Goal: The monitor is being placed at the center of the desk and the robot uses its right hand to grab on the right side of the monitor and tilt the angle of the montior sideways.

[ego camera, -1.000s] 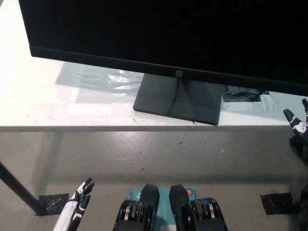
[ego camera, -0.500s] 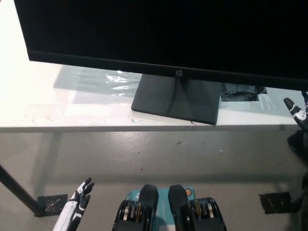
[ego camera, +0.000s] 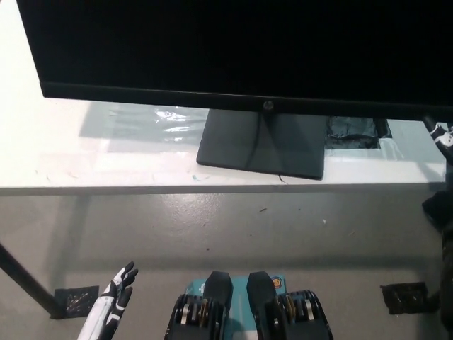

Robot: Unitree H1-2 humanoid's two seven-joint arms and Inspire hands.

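Black monitor (ego camera: 241,49) on white bench (ego camera: 64,152), small round "hp" logo (ego camera: 268,105) on bezel. Right hand (ego camera: 440,134) at right edge, grip unclear. Left hand (ego camera: 117,290) low, fingers loosely apart, empty.

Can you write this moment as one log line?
right hand: at monitor right edge, grip unclear | left hand: resting low, open | monitor: on desk

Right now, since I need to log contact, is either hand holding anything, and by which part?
Nothing is visibly held. The right hand is at the monitor's lower right corner, its grip unclear; the left hand hangs low, open.
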